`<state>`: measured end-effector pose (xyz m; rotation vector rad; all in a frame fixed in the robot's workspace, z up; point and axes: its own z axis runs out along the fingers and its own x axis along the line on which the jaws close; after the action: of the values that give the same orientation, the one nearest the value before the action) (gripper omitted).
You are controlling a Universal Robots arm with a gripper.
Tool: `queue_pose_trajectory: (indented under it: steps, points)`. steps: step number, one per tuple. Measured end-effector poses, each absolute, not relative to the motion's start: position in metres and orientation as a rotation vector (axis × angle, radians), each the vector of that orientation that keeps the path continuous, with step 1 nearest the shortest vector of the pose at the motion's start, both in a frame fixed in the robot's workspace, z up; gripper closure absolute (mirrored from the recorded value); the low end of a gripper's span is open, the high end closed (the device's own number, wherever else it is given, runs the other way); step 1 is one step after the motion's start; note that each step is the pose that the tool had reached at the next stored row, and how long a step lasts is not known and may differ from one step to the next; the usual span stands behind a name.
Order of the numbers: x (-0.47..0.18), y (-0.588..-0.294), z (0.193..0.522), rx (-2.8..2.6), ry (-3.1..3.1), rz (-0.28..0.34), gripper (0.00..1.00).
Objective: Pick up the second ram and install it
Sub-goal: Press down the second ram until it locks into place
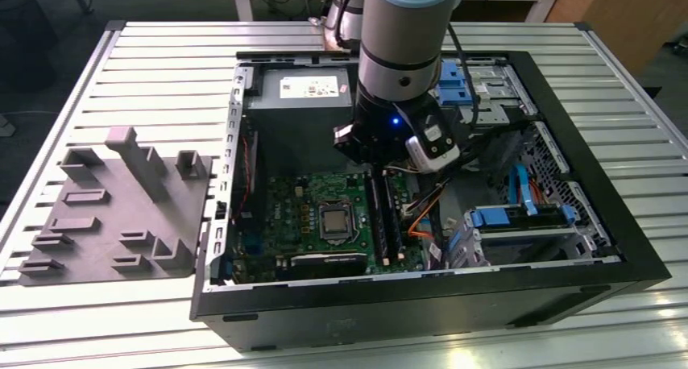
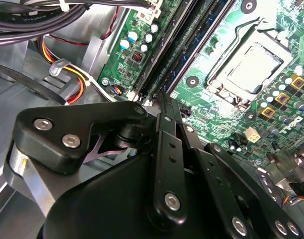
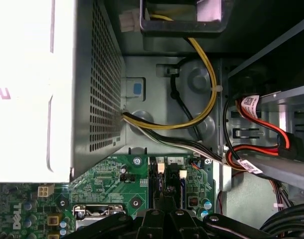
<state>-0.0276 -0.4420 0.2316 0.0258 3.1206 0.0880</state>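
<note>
One computer case (image 1: pixel 602 248), one motherboard (image 1: pixel 312 216), perhaps two RAM sticks (image 1: pixel 382 220)

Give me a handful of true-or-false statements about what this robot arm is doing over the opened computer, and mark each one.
1. The gripper is down inside the computer case, above the motherboard. True.
2. The grey holder tray sits inside the case. False: it lies on the table, at the exterior view's left of the case.
3. The processor socket is covered by a fan. False: it lies bare.
4. Yellow cables run beside the power supply. True.
</note>
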Motion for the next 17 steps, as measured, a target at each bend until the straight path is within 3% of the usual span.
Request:
queue_pose_trajectory:
  steps: [17]
  points:
    - [-0.0276,-0.4417,0.2278,0.026,3.121,0.088,0.89]
